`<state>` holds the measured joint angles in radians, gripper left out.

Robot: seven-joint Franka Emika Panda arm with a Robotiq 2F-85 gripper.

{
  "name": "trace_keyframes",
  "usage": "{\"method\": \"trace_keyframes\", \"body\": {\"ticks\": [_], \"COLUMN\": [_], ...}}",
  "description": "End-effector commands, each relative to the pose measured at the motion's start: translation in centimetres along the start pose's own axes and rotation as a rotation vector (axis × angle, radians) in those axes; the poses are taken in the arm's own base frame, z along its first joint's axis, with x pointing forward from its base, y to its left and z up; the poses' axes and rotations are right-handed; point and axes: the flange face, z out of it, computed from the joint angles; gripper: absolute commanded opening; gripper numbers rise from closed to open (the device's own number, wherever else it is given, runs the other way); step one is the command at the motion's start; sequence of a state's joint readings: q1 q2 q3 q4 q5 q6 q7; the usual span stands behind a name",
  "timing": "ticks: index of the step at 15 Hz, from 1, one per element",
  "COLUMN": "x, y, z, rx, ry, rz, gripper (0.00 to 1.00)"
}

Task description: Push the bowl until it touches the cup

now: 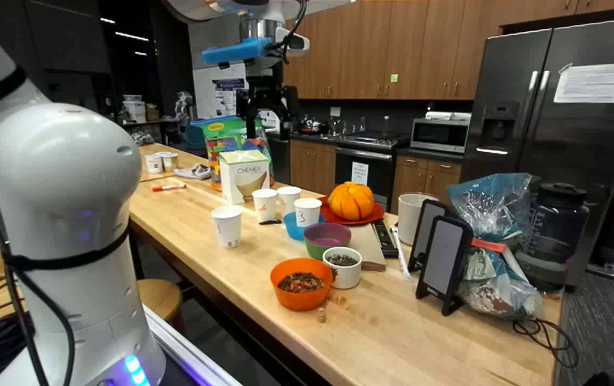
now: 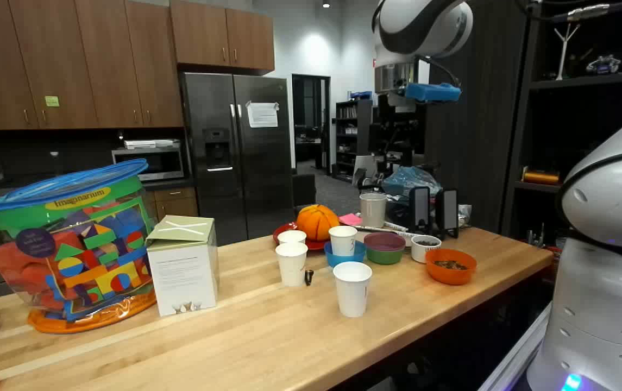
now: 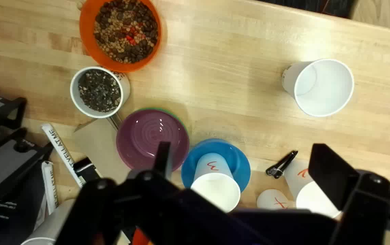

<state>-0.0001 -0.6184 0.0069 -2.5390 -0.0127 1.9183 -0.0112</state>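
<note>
The orange bowl (image 1: 300, 301), filled with dark and tan grains, sits near the counter's front edge; in the wrist view this bowl (image 3: 86, 32) is at the top left. Apart from it, a plain white cup (image 3: 325, 90) stands upright at the upper right of the wrist view. Bare wood lies between the bowl (image 2: 451, 276) and the cup (image 2: 352, 296) in both exterior views. High above the counter hangs my gripper (image 1: 267, 131), jaws wide apart and nothing held. Its fingertips in the wrist view, the gripper (image 3: 240, 148), frame the bottom half, clear of both bowl and cup.
Close against the orange bowl is a white tub (image 3: 125, 89) of dark grains. Beside that come a purple-green bowl (image 1: 328, 244) and a blue bowl (image 3: 237, 160) holding a marked cup (image 3: 212, 166). Two more marked cups, a black clip (image 3: 281, 165) and a Chemex box (image 1: 245, 177) stand farther back.
</note>
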Motion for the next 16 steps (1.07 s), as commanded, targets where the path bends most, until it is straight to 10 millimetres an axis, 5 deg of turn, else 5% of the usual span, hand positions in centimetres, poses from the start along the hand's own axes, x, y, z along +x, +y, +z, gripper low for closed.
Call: {"method": "trace_keyframes", "body": {"ticks": [1, 10, 16], "x": [0.01, 0.01, -0.53], "y": [-0.01, -0.01, 0.44], "z": [-0.06, -0.06, 0.66], "rx": [0.000, 0.000, -0.120], "ry": [-0.001, -0.001, 0.106], "rz": [0.000, 0.000, -0.270], "gripper": [1.00, 1.00, 1.00]}}
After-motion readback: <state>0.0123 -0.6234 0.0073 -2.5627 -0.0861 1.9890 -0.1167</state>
